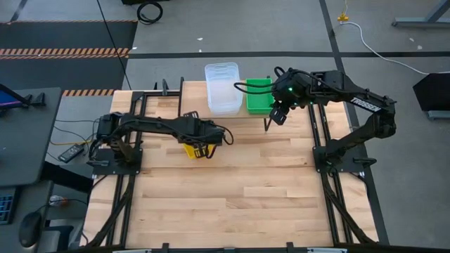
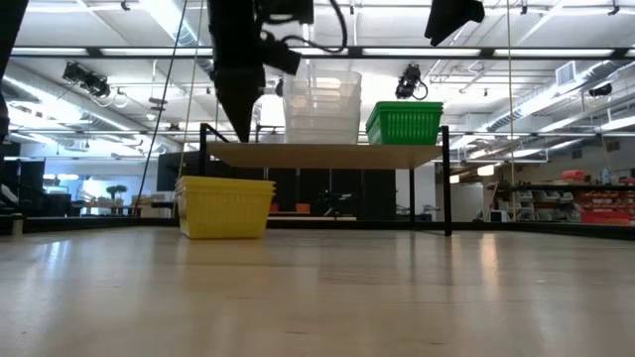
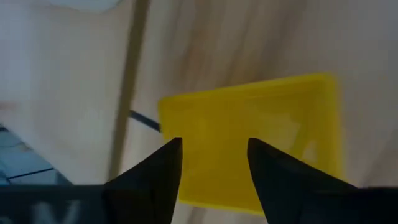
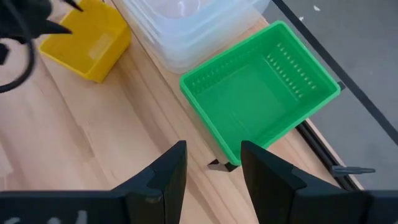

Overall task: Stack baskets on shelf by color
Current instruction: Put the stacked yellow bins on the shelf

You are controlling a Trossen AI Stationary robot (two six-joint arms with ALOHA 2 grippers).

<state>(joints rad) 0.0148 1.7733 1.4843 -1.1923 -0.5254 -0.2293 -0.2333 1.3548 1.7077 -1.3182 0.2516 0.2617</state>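
Yellow baskets (image 2: 225,206) sit nested on the tabletop (image 1: 232,190) in front of the shelf (image 2: 327,155) — from the low view you can see at least two rims, one inside the other, and nothing in the top one. Your left gripper (image 3: 212,163) hangs right over that stack, fingers spread and holding nothing. On the shelf plank the clear baskets (image 1: 223,87) stand stacked, with the green baskets (image 4: 261,96) just beside them (the top green one is empty). Your right gripper (image 4: 211,167) hovers near the green stack's front edge, fingers apart — nothing pinched.
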